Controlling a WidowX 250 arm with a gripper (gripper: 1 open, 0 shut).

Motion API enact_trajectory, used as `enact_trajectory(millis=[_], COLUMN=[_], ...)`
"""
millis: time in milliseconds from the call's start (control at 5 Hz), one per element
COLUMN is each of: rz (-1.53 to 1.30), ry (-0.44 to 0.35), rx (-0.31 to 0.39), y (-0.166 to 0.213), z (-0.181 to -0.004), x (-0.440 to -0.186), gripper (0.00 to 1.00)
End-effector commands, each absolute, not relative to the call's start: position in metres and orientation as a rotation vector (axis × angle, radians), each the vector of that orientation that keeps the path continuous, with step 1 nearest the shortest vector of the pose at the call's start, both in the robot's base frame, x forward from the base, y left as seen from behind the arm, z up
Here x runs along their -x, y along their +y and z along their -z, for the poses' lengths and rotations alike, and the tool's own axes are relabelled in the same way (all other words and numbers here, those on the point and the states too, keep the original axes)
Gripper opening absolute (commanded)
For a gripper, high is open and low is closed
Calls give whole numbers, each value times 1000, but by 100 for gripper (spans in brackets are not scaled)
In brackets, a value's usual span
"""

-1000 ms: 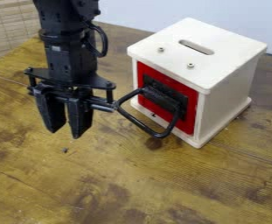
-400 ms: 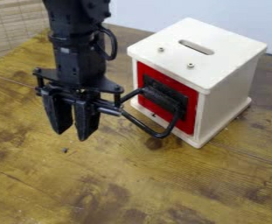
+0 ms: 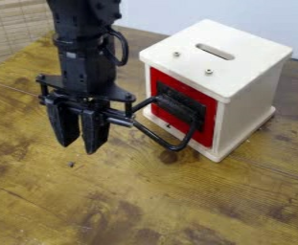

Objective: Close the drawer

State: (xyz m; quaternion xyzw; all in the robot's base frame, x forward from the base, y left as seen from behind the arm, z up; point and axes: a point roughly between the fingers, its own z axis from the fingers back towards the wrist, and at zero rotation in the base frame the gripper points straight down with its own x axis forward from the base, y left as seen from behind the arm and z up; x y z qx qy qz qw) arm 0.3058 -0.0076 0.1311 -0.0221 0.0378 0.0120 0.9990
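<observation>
A white box [image 3: 228, 67] with a red front face [image 3: 190, 103] stands on the wooden table at the right. The red face is the drawer's front, and a black loop handle [image 3: 158, 127] sticks out toward the left front. My black gripper [image 3: 79, 142] hangs on the arm [image 3: 84, 43] to the left of the handle, pointing down just above the table. Its two fingers [image 3: 94, 134] are close together with nothing between them. The gripper is near the handle's outer end, but I cannot tell whether they touch.
The wooden table [image 3: 138, 201] stretches to the front and left. A woven mat or blind [image 3: 8, 29] shows at the far left corner. A white wall is behind the box.
Since one second ago the arm and gripper have shifted slightly right, toward the handle. No change in the last half second. The drawer looks the same.
</observation>
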Motion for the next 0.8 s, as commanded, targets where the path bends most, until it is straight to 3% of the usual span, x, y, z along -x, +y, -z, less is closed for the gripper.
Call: enact_trajectory(millis=[0, 600], rz=[-22, -31], ry=[-22, -24], rx=[35, 17], y=[-2, 16], z=[-162, -172], x=[-306, -296], gripper=[100, 100])
